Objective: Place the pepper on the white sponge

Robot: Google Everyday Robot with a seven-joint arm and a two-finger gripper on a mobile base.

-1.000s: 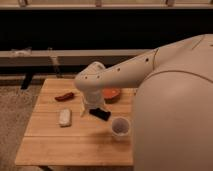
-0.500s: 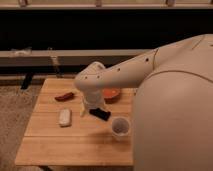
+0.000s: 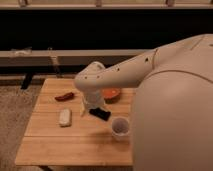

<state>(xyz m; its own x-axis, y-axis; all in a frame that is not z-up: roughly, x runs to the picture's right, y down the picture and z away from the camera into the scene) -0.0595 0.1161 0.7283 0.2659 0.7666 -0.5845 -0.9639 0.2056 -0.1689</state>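
pepper [image 3: 64, 96] lies flat on the worktop [image 3: 70, 147], left of frame centre, near the far left part of the wood. nothing touches it. white sponge [image 3: 65, 117] sits just below it in the frame, apart from it, also flat and untouched. the two lie near each other, so the carry should be short (judgement).

pincer [image 3: 90, 106] hangs at frame centre from the end of the white arm [image 3: 120, 75], which reaches in from the right and bends downward. it is right of both pepper and sponge, over the wood, near a flat black thing [image 3: 101, 115] in the frame. contact with that thing: cannot tell. apart or together: apart. it does not carry the pepper.

orange bowl [image 3: 111, 94] is partly behind the arm, right of centre. small cup [image 3: 120, 127] stands lower right of the pincer.

judgement: pickup not yet done. the downward wrist suits a grasp from above; the next move goes toward frame left. bowl and cup lie off that path. the sponge is small, so the pepper could roll off.
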